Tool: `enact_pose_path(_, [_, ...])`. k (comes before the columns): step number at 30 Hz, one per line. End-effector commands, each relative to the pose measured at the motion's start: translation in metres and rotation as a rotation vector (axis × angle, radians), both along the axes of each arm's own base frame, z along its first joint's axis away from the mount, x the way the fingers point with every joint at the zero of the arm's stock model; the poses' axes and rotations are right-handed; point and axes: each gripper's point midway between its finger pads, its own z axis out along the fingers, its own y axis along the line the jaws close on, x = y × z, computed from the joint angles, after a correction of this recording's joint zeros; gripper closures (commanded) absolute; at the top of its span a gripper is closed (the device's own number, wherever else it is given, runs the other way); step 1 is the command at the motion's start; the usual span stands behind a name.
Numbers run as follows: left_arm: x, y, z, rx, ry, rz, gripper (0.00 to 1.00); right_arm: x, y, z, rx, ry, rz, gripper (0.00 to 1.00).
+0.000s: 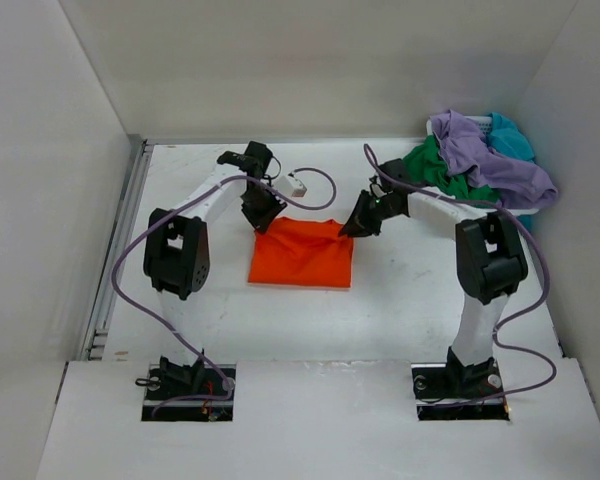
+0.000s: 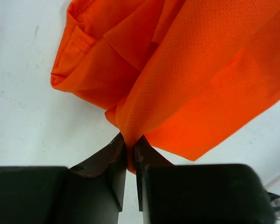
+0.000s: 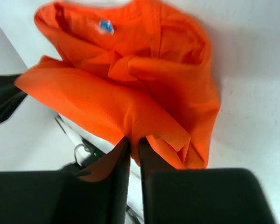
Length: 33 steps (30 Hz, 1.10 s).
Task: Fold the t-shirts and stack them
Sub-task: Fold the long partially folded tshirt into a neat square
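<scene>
At mid-table, between both arms: bright orange soft cloth t-shirt (image 1: 302,258), folded to a rough rectangle, far edge pinched at both corners. Risks a skewed fold through uneven release, one corner dropping first; likely cause, shallow fingertip hold on thin fabric. Could also drag the folded layers askew if snagged on pulling away. Reaching forward and inward, elbows raised, wrists tipped down: left gripper (image 2: 130,142) at far-left corner, right gripper (image 3: 134,142) at far-right, jaws narrow, orange cloth clamped between. Well apart, far right: lavender purple t-shirt (image 1: 485,150), green t-shirt (image 1: 435,165) and teal blue t-shirt (image 1: 510,135), heaped.
</scene>
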Motion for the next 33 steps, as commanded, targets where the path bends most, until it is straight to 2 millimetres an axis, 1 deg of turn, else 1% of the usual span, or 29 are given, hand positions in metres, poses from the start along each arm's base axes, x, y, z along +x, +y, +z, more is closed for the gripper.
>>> enact_pose_path(1, [0.034,0.004,0.012,0.017,-0.120,0.045,0.88,0.037,0.001,0.011,0.033,-0.090,-0.051,0.79])
enact_pose_path(3, [0.045,0.010,0.009,0.049,-0.154,0.070,0.81,0.048,-0.003,0.007,0.037,-0.102,-0.079,0.74])
enact_pose_path(5, [0.065,0.016,0.013,0.060,-0.223,0.110,0.75,0.064,-0.011,0.010,0.031,-0.137,-0.131,0.73])
enact_pose_path(6, [0.076,0.020,0.020,0.059,-0.265,0.138,0.70,0.072,-0.016,0.016,0.028,-0.173,-0.153,0.73])
enact_pose_path(8, [0.098,0.030,0.039,0.052,-0.363,0.202,0.66,0.083,-0.025,0.032,0.016,-0.247,-0.182,0.70])
enact_pose_path(9, [0.105,0.034,0.050,0.047,-0.401,0.225,0.64,0.085,-0.028,0.042,0.009,-0.288,-0.188,0.70])
enact_pose_path(10, [0.111,0.038,0.064,0.037,-0.452,0.257,0.62,0.085,-0.031,0.051,-0.003,-0.324,-0.190,0.69])
enact_pose_path(11, [0.114,0.042,0.079,0.027,-0.494,0.277,0.61,0.083,-0.034,0.061,-0.018,-0.364,-0.194,0.68])
enact_pose_path(12, [0.111,0.042,0.091,0.009,-0.523,0.284,0.59,0.082,-0.038,0.069,-0.031,-0.397,-0.198,0.68])
enact_pose_path(13, [0.104,0.039,0.102,-0.017,-0.545,0.279,0.57,0.076,-0.039,0.079,-0.052,-0.442,-0.190,0.67])
enact_pose_path(15, [0.088,0.027,0.109,-0.055,-0.549,0.244,0.55,0.059,-0.030,0.085,-0.068,-0.472,-0.165,0.66])
enact_pose_path(16, [0.077,0.019,0.106,-0.071,-0.533,0.219,0.55,0.050,-0.025,0.084,-0.077,-0.473,-0.156,0.68])
enact_pose_path(17, [0.067,0.012,0.099,-0.083,-0.503,0.198,0.55,0.040,-0.016,0.081,-0.082,-0.468,-0.138,0.71])
enact_pose_path(19, [0.050,-0.001,0.079,-0.101,-0.431,0.161,0.56,0.024,0.000,0.070,-0.083,-0.437,-0.100,0.80])
enact_pose_path(20, [0.045,-0.004,0.067,-0.106,-0.393,0.156,0.57,0.017,0.007,0.061,-0.087,-0.410,-0.080,0.85])
enact_pose_path(22, [0.041,-0.008,0.045,-0.108,-0.322,0.167,0.61,0.012,0.014,0.040,-0.110,-0.341,-0.061,0.95])
enact_pose_path(23, [0.042,-0.010,0.033,-0.114,-0.285,0.178,0.62,0.010,0.015,0.027,-0.128,-0.299,-0.052,0.98])
enact_pose_path(24, [0.045,-0.010,0.026,-0.118,-0.265,0.187,0.63,0.009,0.015,0.016,-0.147,-0.264,-0.043,1.00])
enact_pose_path(26, [0.050,-0.010,0.013,-0.114,-0.236,0.202,0.63,0.011,0.017,-0.001,-0.186,-0.225,-0.015,1.00])
enact_pose_path(28, [0.058,-0.008,0.002,-0.106,-0.218,0.221,0.65,0.017,0.018,-0.010,-0.208,-0.218,-0.008,1.00])
enact_pose_path(30, [0.068,-0.007,-0.002,-0.108,-0.222,0.244,0.65,0.031,0.019,-0.009,-0.207,-0.241,-0.030,1.00])
enact_pose_path(33, [0.082,-0.005,-0.001,-0.125,-0.241,0.284,0.65,0.061,0.016,0.003,-0.169,-0.304,-0.106,1.00])
